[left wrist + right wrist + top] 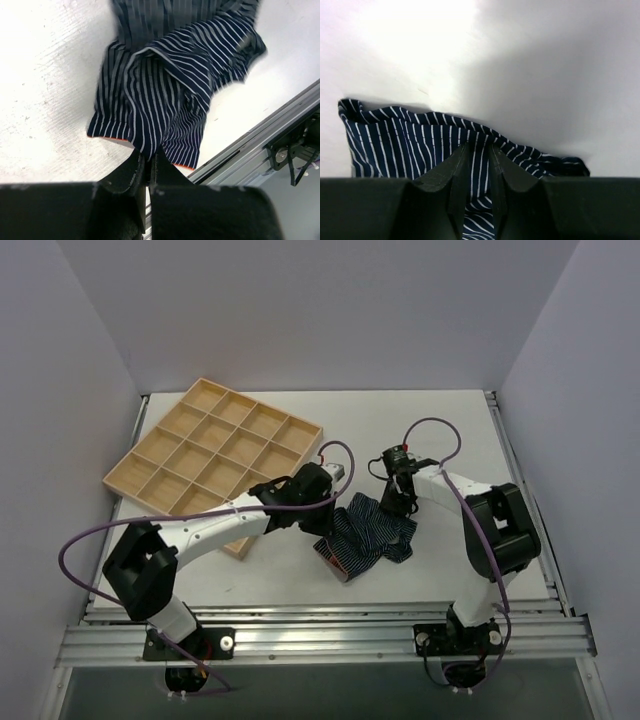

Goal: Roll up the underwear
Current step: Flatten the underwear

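**Both grippers on the cloth**

So the crumpled dark navy underwear (368, 536) with thin white stripes and an orange-red waistband edge sits on the white worktop (440, 430), around the middle and toward the near edge, bunched up in folds rather than flat. It's between my two arms.

My left gripper (148, 158) is clamped right down, jaws practically together, with a pinch of the striped cloth caught at the tips. That's the waistband side, you can see the orange-red trim on either side of the fingers in the left wrist view. The grey metal rail (250, 145) along the near edge shows just past the cloth there.

My right gripper (479, 150) is on the far side of the garment. Its jaws are narrowed to a slim gap with a raised ridge of cloth standing between them, so it looks pinched there too.

The light wooden grid tray (155, 430) sits at the far left corner, well apart from the underwear.
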Action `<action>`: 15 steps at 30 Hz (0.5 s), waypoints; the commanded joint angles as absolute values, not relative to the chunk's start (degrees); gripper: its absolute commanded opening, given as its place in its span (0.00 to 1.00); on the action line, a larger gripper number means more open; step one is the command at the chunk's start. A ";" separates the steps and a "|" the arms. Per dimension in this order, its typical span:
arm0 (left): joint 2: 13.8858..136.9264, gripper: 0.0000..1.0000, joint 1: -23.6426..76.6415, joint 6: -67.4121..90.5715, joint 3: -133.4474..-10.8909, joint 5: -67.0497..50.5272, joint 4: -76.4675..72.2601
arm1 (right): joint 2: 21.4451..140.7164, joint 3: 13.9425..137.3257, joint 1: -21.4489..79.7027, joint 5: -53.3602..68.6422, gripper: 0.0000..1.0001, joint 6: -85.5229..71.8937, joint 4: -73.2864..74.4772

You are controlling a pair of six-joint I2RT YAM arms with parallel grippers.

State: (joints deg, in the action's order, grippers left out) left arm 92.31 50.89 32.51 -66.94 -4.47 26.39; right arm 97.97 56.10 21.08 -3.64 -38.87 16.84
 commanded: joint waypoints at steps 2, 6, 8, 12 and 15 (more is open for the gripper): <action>87.28 0.02 50.45 30.33 -67.50 -2.55 25.05 | 108.16 65.19 20.83 3.24 0.18 -35.17 9.06; 87.01 0.02 50.54 29.71 -67.68 -3.33 23.21 | 114.78 77.85 20.83 8.16 0.18 -31.38 9.84; 88.32 0.02 50.80 30.23 -67.59 -4.65 20.58 | 115.66 83.04 19.87 9.14 0.20 -30.59 12.55; 93.41 0.03 53.69 32.25 -68.72 -7.73 16.00 | 112.51 84.73 13.20 9.05 0.35 -33.91 19.07; 97.02 0.07 55.45 32.61 -70.66 -9.57 12.49 | 106.45 78.33 7.22 11.24 0.43 -34.63 19.16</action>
